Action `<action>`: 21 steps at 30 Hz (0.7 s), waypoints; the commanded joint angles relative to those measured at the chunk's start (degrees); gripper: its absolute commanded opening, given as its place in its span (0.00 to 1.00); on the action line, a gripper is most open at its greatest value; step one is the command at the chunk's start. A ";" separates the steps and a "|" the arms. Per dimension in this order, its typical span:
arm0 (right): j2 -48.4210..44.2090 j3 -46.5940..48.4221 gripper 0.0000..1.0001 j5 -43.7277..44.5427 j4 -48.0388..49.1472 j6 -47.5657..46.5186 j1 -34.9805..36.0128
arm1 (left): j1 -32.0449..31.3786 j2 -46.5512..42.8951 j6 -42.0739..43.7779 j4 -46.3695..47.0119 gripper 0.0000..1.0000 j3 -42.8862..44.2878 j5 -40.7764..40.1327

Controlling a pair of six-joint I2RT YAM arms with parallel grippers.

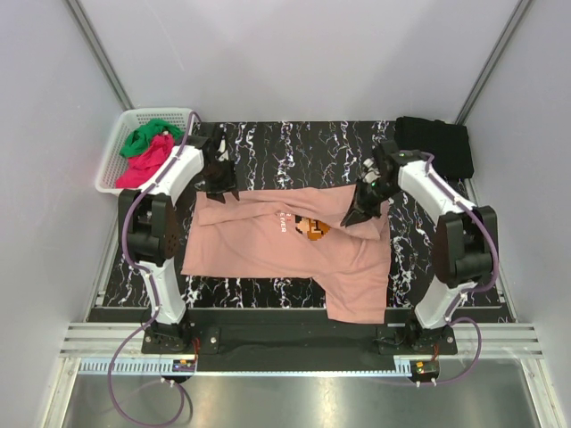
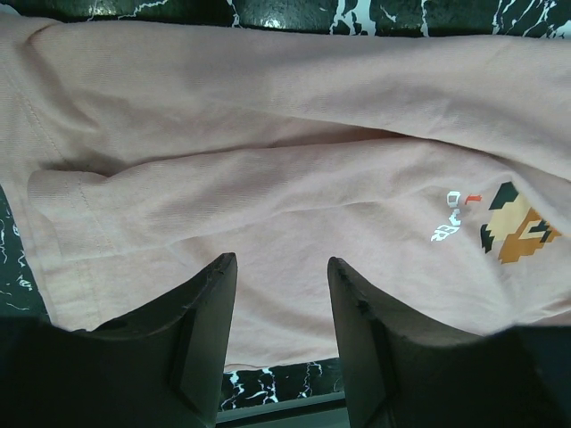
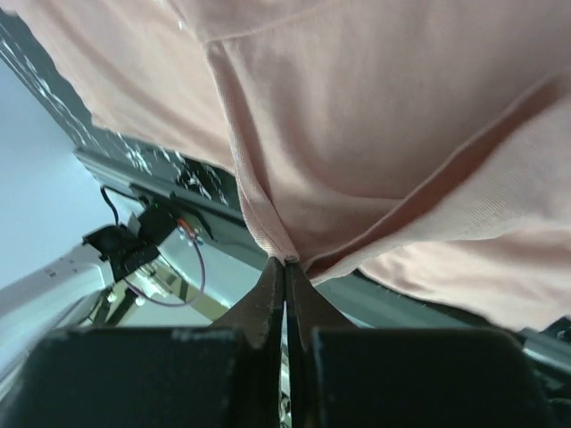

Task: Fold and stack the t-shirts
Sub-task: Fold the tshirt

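Centrally on the table (image 1: 294,143), the salmon-pink t-shirt (image 1: 285,254) is lying rumpled, its far right edge being pinched by the right fingers (image 3: 268,308), while the left fingers (image 2: 210,312) are standing spread over its far left part, contact being unclear.

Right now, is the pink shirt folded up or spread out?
Mostly spread out: the pink shirt lies wide on the table, one edge pinched in the right claw.
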 commanded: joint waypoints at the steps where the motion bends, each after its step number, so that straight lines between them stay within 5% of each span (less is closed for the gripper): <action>1: -5.15 -3.18 0.00 0.32 -0.59 5.42 3.97 | -0.07 -2.28 0.39 0.71 0.50 2.22 0.72; 8: -5.08 -12.58 0.24 2.77 0.47 10.08 7.40 | -0.07 -4.21 0.74 0.70 0.50 0.99 0.46; 21: -3.07 -2.32 0.29 13.14 -0.59 7.99 7.50 | -0.07 -5.44 1.97 0.62 0.50 -0.59 0.11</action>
